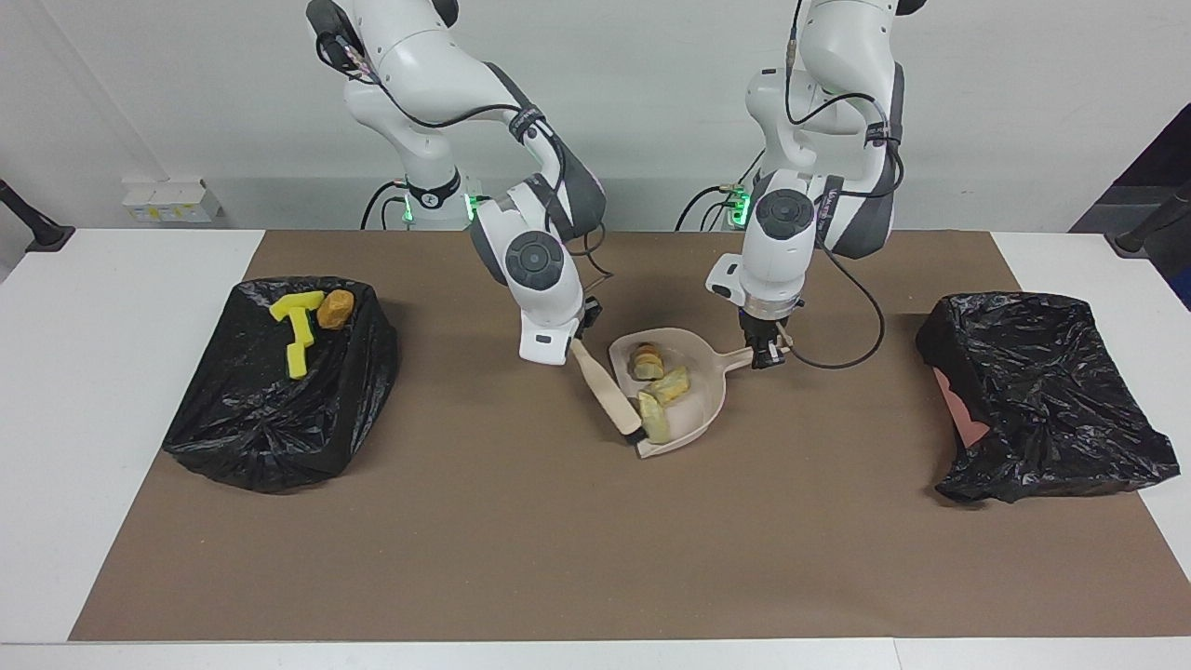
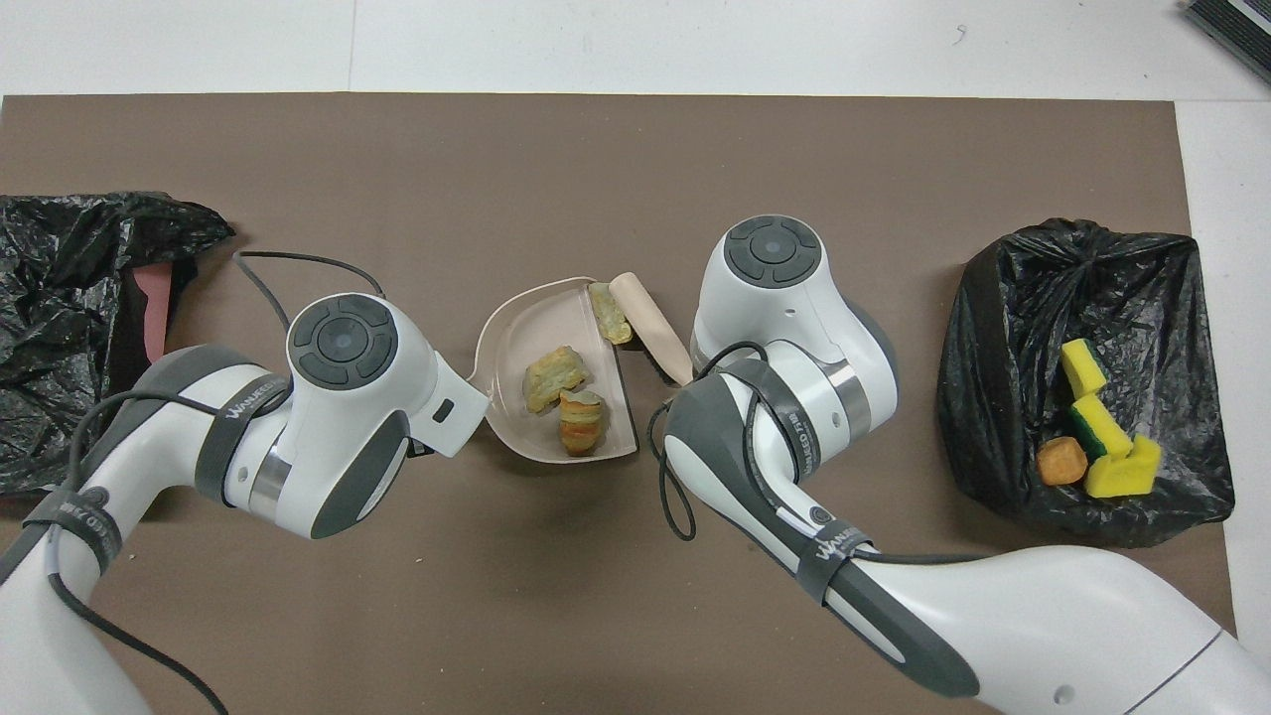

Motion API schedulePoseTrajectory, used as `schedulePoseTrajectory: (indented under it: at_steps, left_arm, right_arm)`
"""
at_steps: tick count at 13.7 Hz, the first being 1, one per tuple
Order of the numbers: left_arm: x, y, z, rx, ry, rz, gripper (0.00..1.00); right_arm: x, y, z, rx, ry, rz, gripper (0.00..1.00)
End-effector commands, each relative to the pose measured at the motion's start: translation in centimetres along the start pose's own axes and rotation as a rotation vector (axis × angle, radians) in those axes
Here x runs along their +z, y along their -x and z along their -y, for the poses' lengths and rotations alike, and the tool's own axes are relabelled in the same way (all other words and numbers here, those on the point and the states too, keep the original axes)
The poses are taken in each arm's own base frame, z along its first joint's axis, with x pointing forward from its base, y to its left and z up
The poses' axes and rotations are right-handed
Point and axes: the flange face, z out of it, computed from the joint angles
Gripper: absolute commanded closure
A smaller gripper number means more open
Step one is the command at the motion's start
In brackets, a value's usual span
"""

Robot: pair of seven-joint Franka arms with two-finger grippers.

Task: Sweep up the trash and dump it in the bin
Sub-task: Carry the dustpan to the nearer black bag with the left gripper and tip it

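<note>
A beige dustpan [image 1: 704, 395] [image 2: 526, 328] lies flat mid-table, my left gripper [image 1: 765, 355] shut on its handle. Three pale yellow-tan trash chunks [image 1: 654, 416] [image 2: 558, 372] lie in it; one sits just inside the pan's lip. My right gripper [image 1: 571, 345] is shut on the beige brush [image 1: 603, 391] [image 2: 650, 323], whose black bristles rest against the pan's lip beside that chunk. The black-bagged bin [image 1: 270, 419] [image 2: 1003, 328] at the right arm's end holds yellow and green sponge pieces [image 1: 298, 328] [image 2: 1097, 422] and an orange-brown lump [image 1: 335, 308] [image 2: 1060, 460].
A second black-bagged bin [image 1: 1042, 400] [image 2: 70, 288] stands at the left arm's end of the table, with a pink wall showing under the bag. A brown mat [image 1: 558, 540] covers the table's middle. A cable loops from the left wrist.
</note>
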Motion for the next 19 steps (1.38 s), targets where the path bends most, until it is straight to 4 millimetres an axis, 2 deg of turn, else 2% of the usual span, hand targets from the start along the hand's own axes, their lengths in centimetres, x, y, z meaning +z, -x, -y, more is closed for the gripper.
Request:
schedulePoseTrajectory:
  at_steps: [1,4,6,9,11,13,15,16,17,19]
  left_arm:
    - [-0.1,1.6,-0.2,-0.007,0.000,0.024,1.00]
    - [0.0,3.1,1.1,0.066,0.002,0.019,1.00]
    - [-0.1,3.7,1.5,0.099,0.002,0.010,1.00]
    - [-1.1,6.6,2.9,0.108,0.002,-0.027,1.00]
    - [-2.5,9.7,4.0,0.108,-0.004,-0.068,1.00]
    - [-3.7,13.3,4.6,0.116,0.002,-0.093,1.00]
    - [-4.7,18.0,5.4,0.132,0.008,-0.124,1.00]
    - [-5.5,20.2,5.9,0.142,0.013,-0.131,1.00]
    - [-6.2,22.5,6.5,0.149,0.019,-0.131,1.00]
    - [-7.1,29.2,7.7,0.131,0.013,-0.144,1.00]
  right_arm:
    - [-2.1,1.3,1.8,0.041,-0.051,-0.048,1.00]
    - [-5.7,3.3,2.8,0.094,-0.002,-0.059,1.00]
    - [-7.6,4.9,3.1,0.147,0.113,-0.050,1.00]
    - [-10.2,7.8,4.2,0.281,0.176,-0.025,1.00]
    - [-10.6,9.3,5.8,0.404,0.214,-0.007,1.00]
    - [-8.6,10.7,8.6,0.483,0.215,-0.009,1.00]
    - [-6.2,12.0,11.6,0.507,0.126,-0.046,1.00]
    - [-3.7,12.4,13.7,0.502,0.128,-0.054,1.00]
    - [-1.2,12.7,14.9,0.504,0.136,-0.060,1.00]
    - [2.5,13.4,17.0,0.462,0.144,-0.083,1.00]
